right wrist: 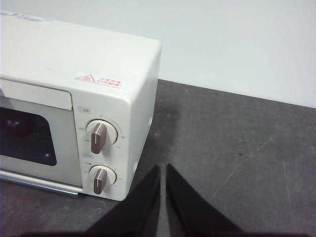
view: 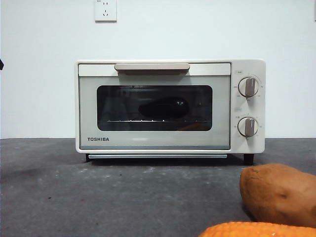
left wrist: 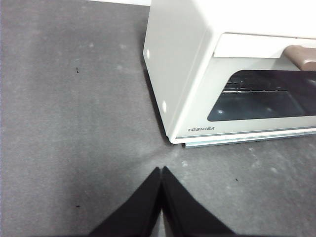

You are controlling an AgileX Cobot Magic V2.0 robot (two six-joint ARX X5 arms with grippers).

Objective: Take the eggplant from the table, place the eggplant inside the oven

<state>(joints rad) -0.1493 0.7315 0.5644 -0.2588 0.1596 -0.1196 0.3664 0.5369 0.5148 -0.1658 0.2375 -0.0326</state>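
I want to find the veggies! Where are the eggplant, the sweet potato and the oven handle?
eggplant [view: 163,108]: front view, middle of its dark body, behind the oven glass.
sweet potato [view: 279,192]: front view, middle of its brown skin.
oven handle [view: 152,66]: front view, middle of the tan bar.

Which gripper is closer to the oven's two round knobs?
Right. The right gripper hangs beside the two round tan knobs of the cream oven; the left gripper is off its far, knobless corner.

Probably lab (bare wall [view: 197,29], socket [view: 105,10])

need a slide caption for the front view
Eggplant on the wire rack inside the closed oven; sweet potato and corn cob remain on the table.
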